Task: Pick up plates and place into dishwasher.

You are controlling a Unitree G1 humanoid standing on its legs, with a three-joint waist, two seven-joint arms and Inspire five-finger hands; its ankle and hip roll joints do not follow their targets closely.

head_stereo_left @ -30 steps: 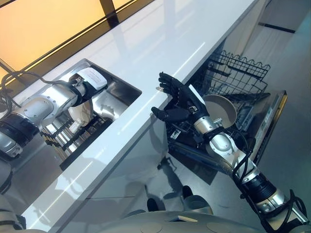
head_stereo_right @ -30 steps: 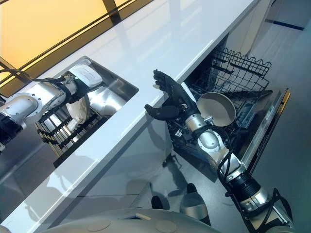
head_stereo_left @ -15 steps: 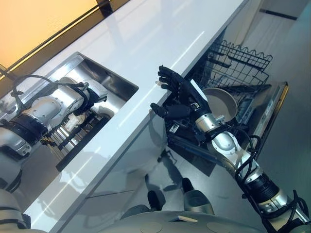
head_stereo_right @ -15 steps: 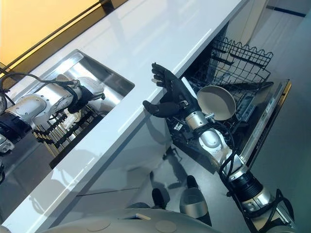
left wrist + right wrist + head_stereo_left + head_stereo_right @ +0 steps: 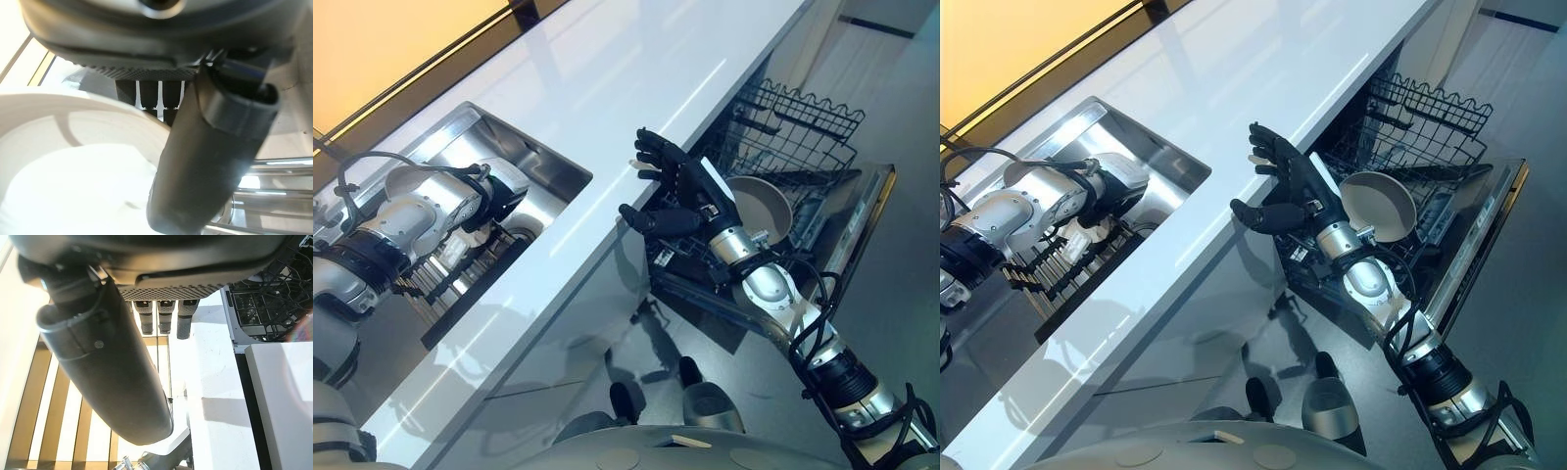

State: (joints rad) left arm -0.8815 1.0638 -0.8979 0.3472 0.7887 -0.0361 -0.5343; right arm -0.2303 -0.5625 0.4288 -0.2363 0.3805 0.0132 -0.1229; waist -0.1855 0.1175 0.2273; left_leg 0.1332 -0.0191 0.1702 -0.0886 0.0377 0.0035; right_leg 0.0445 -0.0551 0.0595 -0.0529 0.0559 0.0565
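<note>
My left hand (image 5: 501,193) reaches down into the steel sink (image 5: 553,162), over a dark dish rack (image 5: 460,279). Its wrist view shows a white plate (image 5: 58,161) very close, with the thumb (image 5: 210,161) lying across the plate's rim and the straight fingers (image 5: 159,95) just past it. My right hand (image 5: 680,191) hangs open in the air at the counter's front edge, beside the open dishwasher (image 5: 862,235). It holds nothing. A round beige dish (image 5: 759,211) stands in the dishwasher's lower rack.
A long white countertop (image 5: 636,69) runs between sink and dishwasher. A black wire upper rack (image 5: 793,127) is pulled out above the lowered door. Grey floor lies below the counter front.
The left hand has turned and dipped lower into the sink, onto the plate. The right hand has stayed almost where it was. The camera shifted slightly.
</note>
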